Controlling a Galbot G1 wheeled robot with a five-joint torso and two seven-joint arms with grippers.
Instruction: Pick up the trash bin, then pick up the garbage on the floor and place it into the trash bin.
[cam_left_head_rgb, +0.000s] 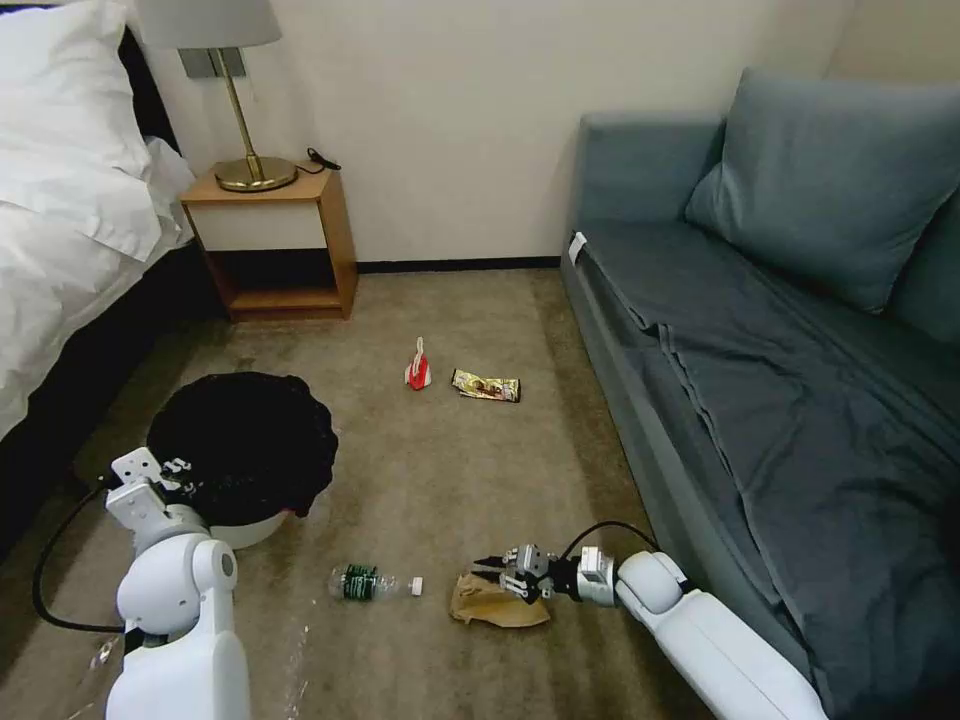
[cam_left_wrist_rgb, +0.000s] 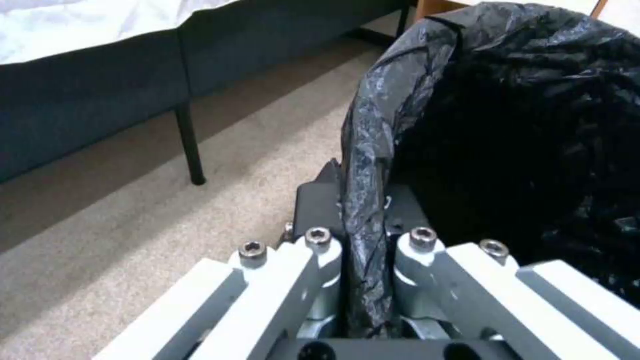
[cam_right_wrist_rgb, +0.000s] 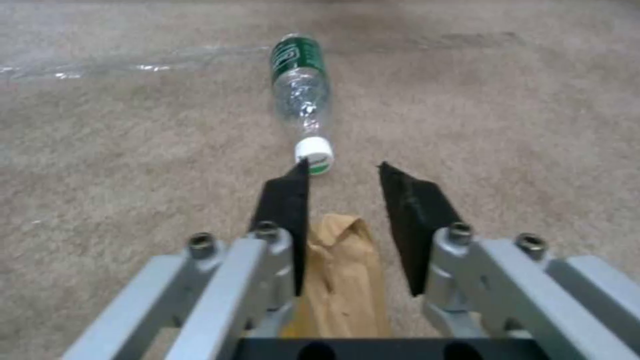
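The trash bin (cam_left_head_rgb: 243, 450) is held up off the carpet (cam_left_head_rgb: 440, 480) just in front of the bed (cam_left_head_rgb: 60, 230), its white wall showing only as a sliver under the draped black bag liner (cam_left_head_rgb: 250, 435). The left gripper (cam_left_head_rgb: 170, 478) sits at the bin's near rim; the left wrist view shows what the head view cannot, both fingers pressed together on the lined rim (cam_left_wrist_rgb: 363, 200), so it is clamped on the trash bin.

Right of the bin, nearer the robot, the clear bottle (cam_left_head_rgb: 372, 583) lies on its side, white cap pointing away from the bin. Its green label carries lettering too small to read in either the head view or the right wrist view (cam_right_wrist_rgb: 301, 90). Farther from the robot than the bin, toward the wall, the red-and-white packet (cam_left_head_rgb: 418, 367) stands up from the carpet, with the gold snack wrapper (cam_left_head_rgb: 486, 385) lying flat just to its right; their print is not legible.

Farther right of the bin, past the bottle, the brown paper bag (cam_left_head_rgb: 495, 603) lies crumpled beside the sofa (cam_left_head_rgb: 760, 330). The right gripper (cam_left_head_rgb: 495, 572) hovers over it. The right wrist view shows its black fingers (cam_right_wrist_rgb: 285, 200) spread apart, holding nothing, the bag (cam_right_wrist_rgb: 343, 280) partly covered beneath them and the bottle cap just beyond one tip.
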